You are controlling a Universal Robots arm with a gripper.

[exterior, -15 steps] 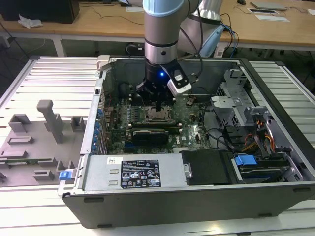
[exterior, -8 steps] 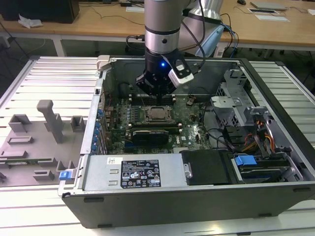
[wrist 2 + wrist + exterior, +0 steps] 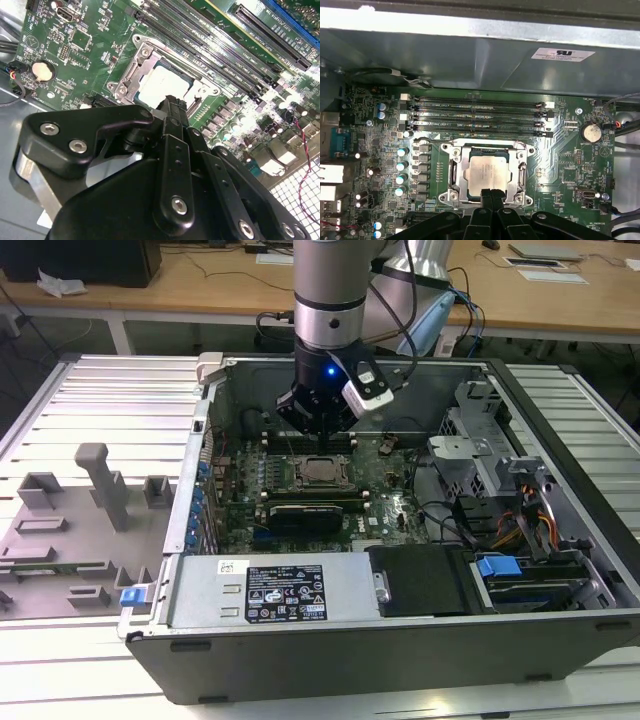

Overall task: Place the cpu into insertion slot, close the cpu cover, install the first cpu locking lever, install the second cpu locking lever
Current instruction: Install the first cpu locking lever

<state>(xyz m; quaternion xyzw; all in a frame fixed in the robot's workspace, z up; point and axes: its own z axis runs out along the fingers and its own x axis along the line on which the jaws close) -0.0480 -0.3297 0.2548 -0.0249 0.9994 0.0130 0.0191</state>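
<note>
Hovering over the cpu (image 3: 487, 172) inside a case (image 3: 300, 660) on slatted table (image 3: 100, 390), fingers (image 3: 486, 199) seemingly together

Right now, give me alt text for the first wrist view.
A small square chip with a pale silvery top sits on the green motherboard, framed by a dull-silver metal cover plate. The black gripper, shut, is at one edge of the plate, opposite four memory slots.

In the exterior view's upper centre, the silver-grey cylindrical arm (image 3: 330, 285), trailing black cables (image 3: 412, 335), carries a blue light (image 3: 329, 371) and white camera box (image 3: 372, 388) above a black gripper (image 3: 318, 428) with silver screws (image 3: 178, 205).
</note>
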